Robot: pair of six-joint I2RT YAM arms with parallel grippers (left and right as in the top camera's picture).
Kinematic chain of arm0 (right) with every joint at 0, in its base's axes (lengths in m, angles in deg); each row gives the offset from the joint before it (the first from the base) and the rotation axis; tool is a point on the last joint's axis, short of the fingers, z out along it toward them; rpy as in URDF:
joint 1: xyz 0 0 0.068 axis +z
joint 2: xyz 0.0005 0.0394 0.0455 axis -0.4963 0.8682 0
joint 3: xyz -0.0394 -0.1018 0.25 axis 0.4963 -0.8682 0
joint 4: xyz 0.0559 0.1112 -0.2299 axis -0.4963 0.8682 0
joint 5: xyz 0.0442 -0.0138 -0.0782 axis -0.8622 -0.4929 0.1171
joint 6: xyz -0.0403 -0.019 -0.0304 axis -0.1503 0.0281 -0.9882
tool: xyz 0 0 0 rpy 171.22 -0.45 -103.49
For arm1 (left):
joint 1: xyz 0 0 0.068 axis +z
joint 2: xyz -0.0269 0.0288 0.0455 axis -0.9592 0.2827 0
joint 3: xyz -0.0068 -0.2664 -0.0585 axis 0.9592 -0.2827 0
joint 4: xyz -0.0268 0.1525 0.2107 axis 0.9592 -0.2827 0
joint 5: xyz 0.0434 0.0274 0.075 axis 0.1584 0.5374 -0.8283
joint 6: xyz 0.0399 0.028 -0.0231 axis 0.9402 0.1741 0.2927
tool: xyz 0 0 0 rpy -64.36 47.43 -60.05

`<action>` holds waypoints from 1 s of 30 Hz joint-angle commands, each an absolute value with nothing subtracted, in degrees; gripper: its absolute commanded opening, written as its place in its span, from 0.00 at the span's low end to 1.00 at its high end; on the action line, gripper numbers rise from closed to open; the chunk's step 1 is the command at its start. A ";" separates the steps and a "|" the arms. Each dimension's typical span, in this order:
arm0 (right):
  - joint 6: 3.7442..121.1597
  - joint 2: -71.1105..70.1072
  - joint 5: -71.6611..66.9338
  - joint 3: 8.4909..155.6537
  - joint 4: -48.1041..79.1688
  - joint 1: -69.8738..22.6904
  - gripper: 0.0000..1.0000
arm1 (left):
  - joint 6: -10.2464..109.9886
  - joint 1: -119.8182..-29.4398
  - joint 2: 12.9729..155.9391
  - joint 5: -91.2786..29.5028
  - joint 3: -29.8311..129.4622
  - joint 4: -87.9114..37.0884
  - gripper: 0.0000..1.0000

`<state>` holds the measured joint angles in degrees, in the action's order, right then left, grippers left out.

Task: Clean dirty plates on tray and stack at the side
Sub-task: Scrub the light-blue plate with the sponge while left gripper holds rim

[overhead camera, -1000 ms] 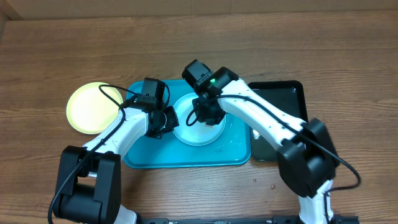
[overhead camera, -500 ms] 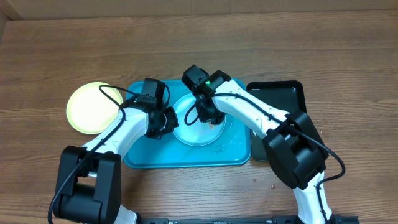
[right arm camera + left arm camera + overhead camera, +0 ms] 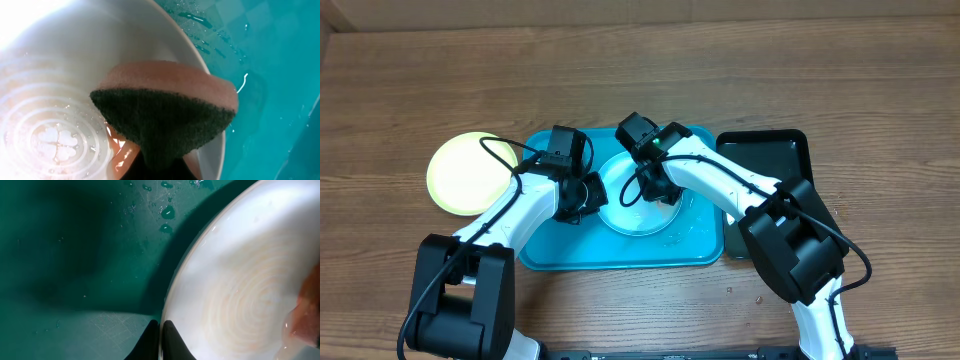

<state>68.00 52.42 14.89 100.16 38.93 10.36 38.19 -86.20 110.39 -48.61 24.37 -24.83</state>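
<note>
Wood table bears the tray; left pincer pinches a plate, right pincer grips a sponge.

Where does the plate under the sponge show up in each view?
Overhead: plate at picture centre.
Left wrist: plate fills the right half, rim in the left gripper.
Right wrist: plate at left, under the sponge.
Shared landmark: the wet turquoise tray.

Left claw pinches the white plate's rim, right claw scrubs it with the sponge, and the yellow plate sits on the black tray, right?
Not quite: the overhead view shows the yellow plate on the wooden table, left of the turquoise tray, not on the black tray. The rest holds.
</note>
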 commanded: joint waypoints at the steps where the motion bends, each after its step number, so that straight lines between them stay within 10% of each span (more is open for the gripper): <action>1: 67.94 52.32 10.30 97.23 36.48 10.01 0.04 | 37.90 -86.01 111.07 -47.91 23.92 -25.31 0.06; 30: 60.38 49.52 -26.99 108.27 37.71 1.88 0.04 | 39.43 -86.01 111.07 -47.94 23.92 -26.10 0.07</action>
